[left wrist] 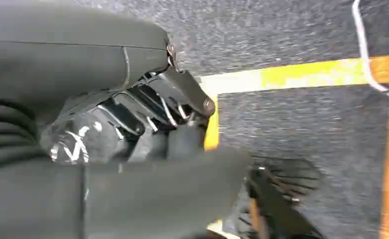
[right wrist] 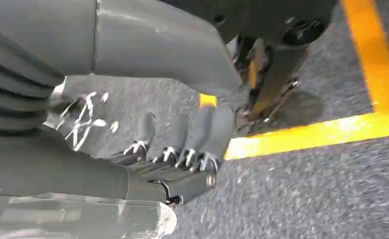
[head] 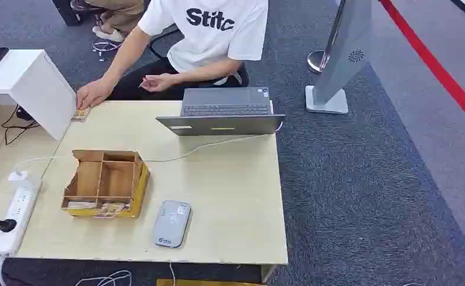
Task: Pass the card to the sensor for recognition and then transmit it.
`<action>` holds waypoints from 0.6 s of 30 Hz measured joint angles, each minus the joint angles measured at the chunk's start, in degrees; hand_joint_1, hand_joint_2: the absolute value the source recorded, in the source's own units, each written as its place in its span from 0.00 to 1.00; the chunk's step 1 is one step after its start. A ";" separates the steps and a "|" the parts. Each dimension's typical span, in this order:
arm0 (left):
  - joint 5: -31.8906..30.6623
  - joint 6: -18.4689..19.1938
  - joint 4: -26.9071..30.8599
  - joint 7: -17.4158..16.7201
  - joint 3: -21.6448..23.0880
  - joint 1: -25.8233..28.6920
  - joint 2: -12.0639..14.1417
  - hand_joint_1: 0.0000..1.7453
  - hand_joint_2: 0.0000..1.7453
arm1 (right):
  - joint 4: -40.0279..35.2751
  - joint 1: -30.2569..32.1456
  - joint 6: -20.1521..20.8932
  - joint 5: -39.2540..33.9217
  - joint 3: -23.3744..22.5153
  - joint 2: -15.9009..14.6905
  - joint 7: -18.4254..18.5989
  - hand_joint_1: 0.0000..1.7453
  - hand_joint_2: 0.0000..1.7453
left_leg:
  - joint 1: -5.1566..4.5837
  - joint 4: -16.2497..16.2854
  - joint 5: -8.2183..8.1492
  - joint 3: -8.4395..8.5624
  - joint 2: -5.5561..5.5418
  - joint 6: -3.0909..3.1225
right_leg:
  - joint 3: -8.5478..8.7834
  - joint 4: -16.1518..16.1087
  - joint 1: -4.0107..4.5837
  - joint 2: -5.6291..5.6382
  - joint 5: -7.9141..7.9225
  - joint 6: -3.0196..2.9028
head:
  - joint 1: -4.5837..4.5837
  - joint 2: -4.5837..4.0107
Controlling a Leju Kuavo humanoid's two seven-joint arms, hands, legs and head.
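Note:
A grey card sensor (head: pixel 171 223) lies flat near the table's front edge. Left of it stands a wooden divided box (head: pixel 106 179) with cards (head: pixel 102 208) in its front slots. At the far left corner a person's hand (head: pixel 93 93) rests on another card (head: pixel 80 115). My left hand (left wrist: pixel 157 129) hangs over the carpet beside yellow floor tape, holding nothing. My right hand (right wrist: pixel 182 144) also hangs low over the carpet, its fingers loosely apart with nothing in them.
An open laptop (head: pixel 224 111) sits at the table's (head: pixel 230 196) far side, its white cable running left to a power strip (head: pixel 14 217). A white box (head: pixel 30 83) stands at the far left. A silver stand (head: pixel 337 59) rises on the carpet to the right.

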State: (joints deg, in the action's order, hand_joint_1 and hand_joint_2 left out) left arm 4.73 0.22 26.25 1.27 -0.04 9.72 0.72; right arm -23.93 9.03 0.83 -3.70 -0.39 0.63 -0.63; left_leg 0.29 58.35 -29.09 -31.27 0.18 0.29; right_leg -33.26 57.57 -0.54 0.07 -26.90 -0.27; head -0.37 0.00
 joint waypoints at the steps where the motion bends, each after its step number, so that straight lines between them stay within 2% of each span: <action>1: 1.38 0.18 0.55 0.33 0.46 0.05 0.31 0.00 1.00 | -0.11 -0.02 0.31 -0.94 0.00 0.00 -0.11 0.00 1.00 | 0.00 0.00 0.00 0.00 0.00 0.00 | 0.00 0.00 0.00 0.00 0.00 0.00 | -0.02 0.00; 15: 23.24 1.38 13.10 6.12 8.45 3.71 5.44 0.00 1.00 | -0.68 -0.58 6.01 -12.60 -3.04 0.42 -2.56 0.00 1.00 | 0.00 0.00 0.00 -0.02 0.00 0.00 | 0.00 0.00 0.00 0.00 0.00 0.00 | 0.02 -0.02; 16: 24.79 1.42 14.13 6.36 9.04 4.05 5.85 0.00 0.00 | -0.68 -0.72 6.44 -13.19 -3.25 0.46 -2.69 0.00 1.00 | 0.00 0.00 0.00 -0.02 -0.01 0.00 | 0.00 0.00 0.00 -0.01 0.00 0.00 | 0.02 0.00; 17: 26.27 1.46 15.17 6.73 9.60 4.52 6.23 0.00 0.00 | -0.63 -0.90 6.84 -13.77 -3.61 0.50 -2.93 0.00 0.00 | 0.00 0.00 0.00 -0.01 0.00 0.00 | 0.00 0.00 0.00 0.01 0.00 0.00 | 0.02 0.00; 18: 27.96 1.55 16.40 7.15 10.21 4.98 6.58 0.00 0.00 | -0.59 -1.04 7.32 -14.40 -4.07 0.61 -3.19 0.00 0.00 | 0.00 0.00 0.00 -0.01 0.00 0.00 | 0.00 0.00 0.00 0.01 0.00 0.00 | 0.02 0.00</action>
State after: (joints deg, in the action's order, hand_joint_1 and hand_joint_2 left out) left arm 32.68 1.77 42.65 8.42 10.17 14.70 7.30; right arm -24.52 7.99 8.15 -18.10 -4.46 1.25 -3.83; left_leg 0.29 58.35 -29.09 -31.28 0.18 0.29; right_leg -33.26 57.57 -0.54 0.08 -26.91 -0.27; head -0.35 0.00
